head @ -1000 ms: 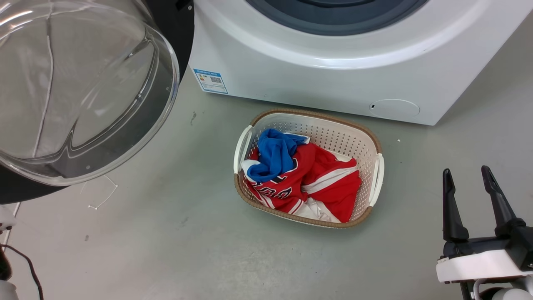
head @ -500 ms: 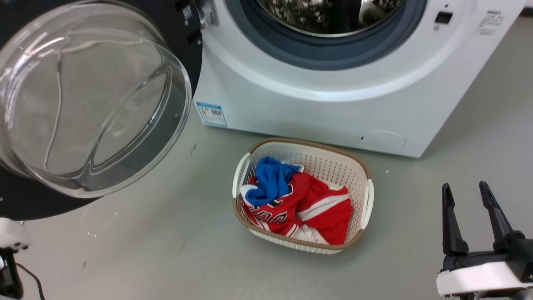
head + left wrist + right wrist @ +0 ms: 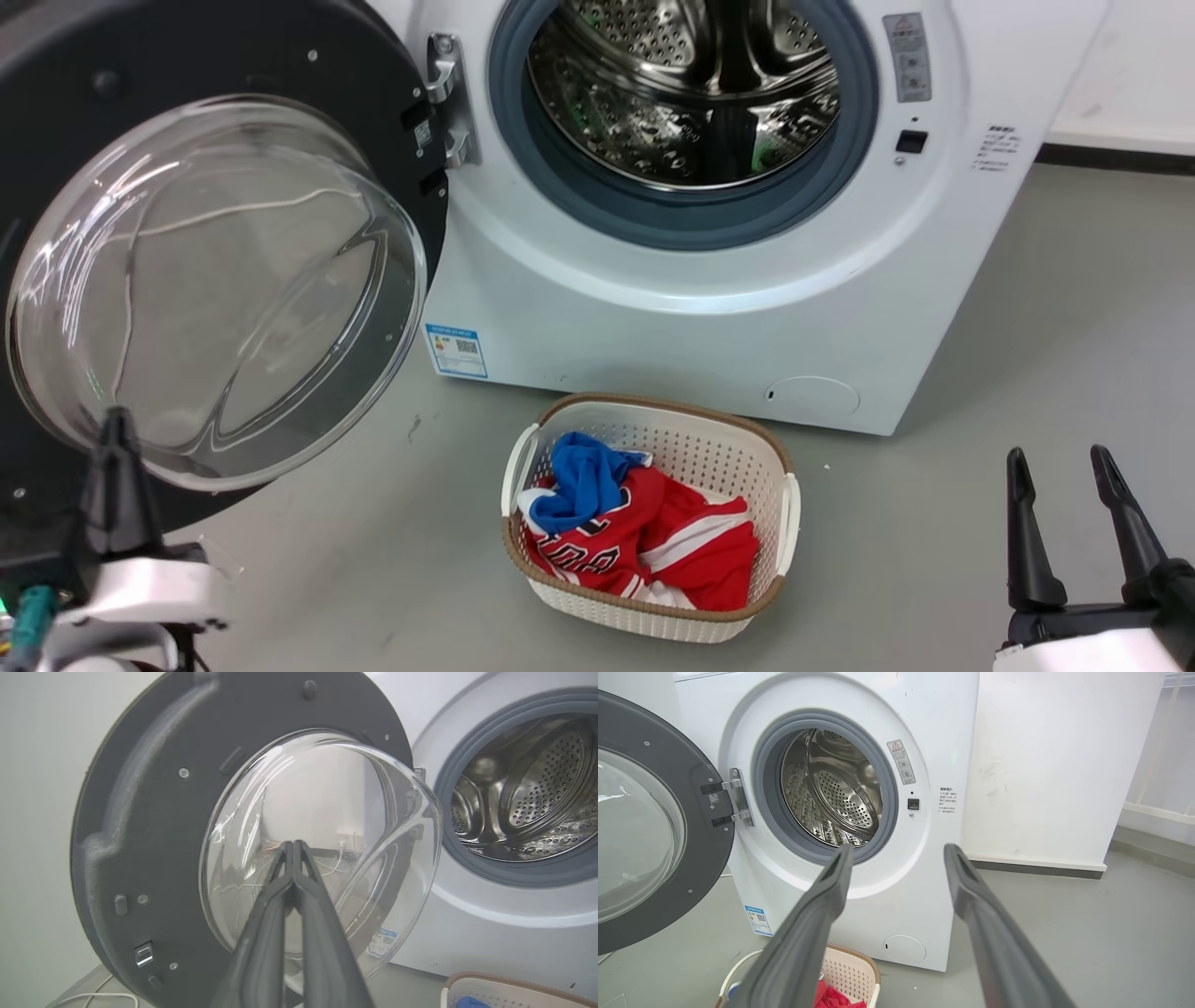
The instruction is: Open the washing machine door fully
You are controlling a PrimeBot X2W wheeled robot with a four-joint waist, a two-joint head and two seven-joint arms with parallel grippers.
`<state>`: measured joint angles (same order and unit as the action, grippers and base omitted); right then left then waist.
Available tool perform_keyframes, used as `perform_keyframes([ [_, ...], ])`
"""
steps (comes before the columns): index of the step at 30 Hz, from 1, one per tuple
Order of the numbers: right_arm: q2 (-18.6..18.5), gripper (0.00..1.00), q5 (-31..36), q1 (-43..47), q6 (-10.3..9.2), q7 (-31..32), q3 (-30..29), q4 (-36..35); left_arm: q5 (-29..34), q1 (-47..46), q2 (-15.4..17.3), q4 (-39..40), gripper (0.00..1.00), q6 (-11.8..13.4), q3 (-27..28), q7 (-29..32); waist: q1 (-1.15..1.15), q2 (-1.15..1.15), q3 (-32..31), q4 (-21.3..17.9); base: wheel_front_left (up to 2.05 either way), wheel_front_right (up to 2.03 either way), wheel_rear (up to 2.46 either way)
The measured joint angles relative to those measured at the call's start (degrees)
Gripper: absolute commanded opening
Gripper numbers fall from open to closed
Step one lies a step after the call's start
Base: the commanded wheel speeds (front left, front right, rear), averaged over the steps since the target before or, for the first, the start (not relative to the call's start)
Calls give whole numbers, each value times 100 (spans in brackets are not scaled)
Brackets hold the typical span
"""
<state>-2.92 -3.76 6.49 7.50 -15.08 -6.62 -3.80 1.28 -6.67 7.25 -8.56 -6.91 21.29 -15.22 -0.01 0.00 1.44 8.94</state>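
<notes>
My empty left hand (image 3: pixel 293 847), fingers pressed together, points at the large round black glass-bowled door (image 3: pixel 140 812) just ahead, hinged wide left of the big white washing machine (image 3: pixel 653 327); my right hand (image 3: pixel 1058 455) gapes, well apart.

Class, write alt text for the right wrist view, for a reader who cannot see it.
A white washing machine stands with its round dark door swung open to the view's left, showing the steel drum. In front, the robot's right hand is open and empty; below it sits a white basket of red clothes.
</notes>
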Motion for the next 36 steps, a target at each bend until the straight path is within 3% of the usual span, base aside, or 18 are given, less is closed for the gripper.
perform_keyframes([
  [11,0,100,-32,181,0,0,-19,-156,-146,733,-381,794,0,31,-862,0,0,0,-240,-347,0,0,0],
  [20,0,100,-88,348,0,0,-4,-167,-153,953,-420,836,0,35,-1713,0,0,0,-325,-583,0,0,0],
  [30,0,100,-151,415,0,0,79,-171,-203,1027,-426,734,0,218,-2116,0,0,0,-325,-851,0,0,0],
  [31,0,100,-154,415,0,0,86,-172,-209,1038,-426,732,23,247,-2127,0,0,0,-324,-878,0,0,0],
  [32,0,100,-159,417,0,0,92,-172,-242,1051,-425,725,82,277,-2137,0,0,0,-321,-903,0,0,0],
  [33,0,100,-159,421,0,0,97,-175,-255,1062,-427,722,100,324,-2148,0,0,0,-318,-922,0,0,0],
  [36,0,100,-159,427,0,0,119,-176,-308,1073,-427,737,100,427,-2157,0,1,0,-313,-966,0,0,0],
])
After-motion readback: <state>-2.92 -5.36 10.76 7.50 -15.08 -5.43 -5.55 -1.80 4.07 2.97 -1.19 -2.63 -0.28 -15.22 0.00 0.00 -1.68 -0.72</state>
